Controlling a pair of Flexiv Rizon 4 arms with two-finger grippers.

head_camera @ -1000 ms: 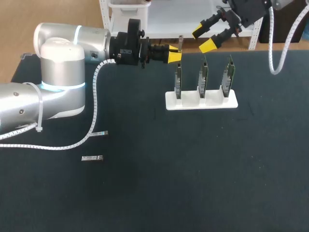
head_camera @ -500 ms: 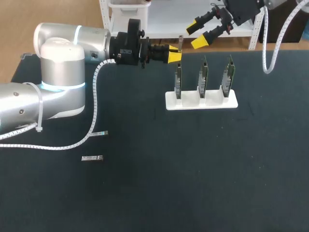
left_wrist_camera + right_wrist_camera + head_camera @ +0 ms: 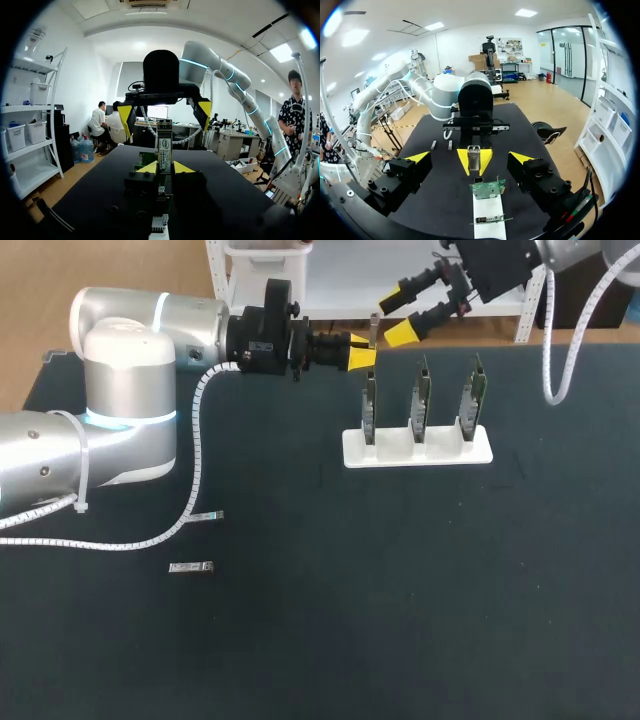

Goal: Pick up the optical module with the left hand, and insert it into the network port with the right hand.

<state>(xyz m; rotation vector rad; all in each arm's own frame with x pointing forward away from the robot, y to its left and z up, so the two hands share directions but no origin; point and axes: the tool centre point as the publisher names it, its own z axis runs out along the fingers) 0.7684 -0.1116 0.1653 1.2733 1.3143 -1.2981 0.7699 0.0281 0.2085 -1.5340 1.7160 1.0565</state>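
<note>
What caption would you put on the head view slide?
Left end effector holds the optical module behind the white stand of three circuit boards; the open right end effector hovers near it.

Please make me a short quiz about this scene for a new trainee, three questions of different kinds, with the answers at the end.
1. True or false: the right gripper is shut on the optical module.
2. How many circuit boards stand in the white stand?
3. What holds the optical module? A) the left gripper B) the right gripper C) the white stand

Key
1. False: its fingers are open on either side of the module and do not touch it.
2. Three.
3. A.
</note>
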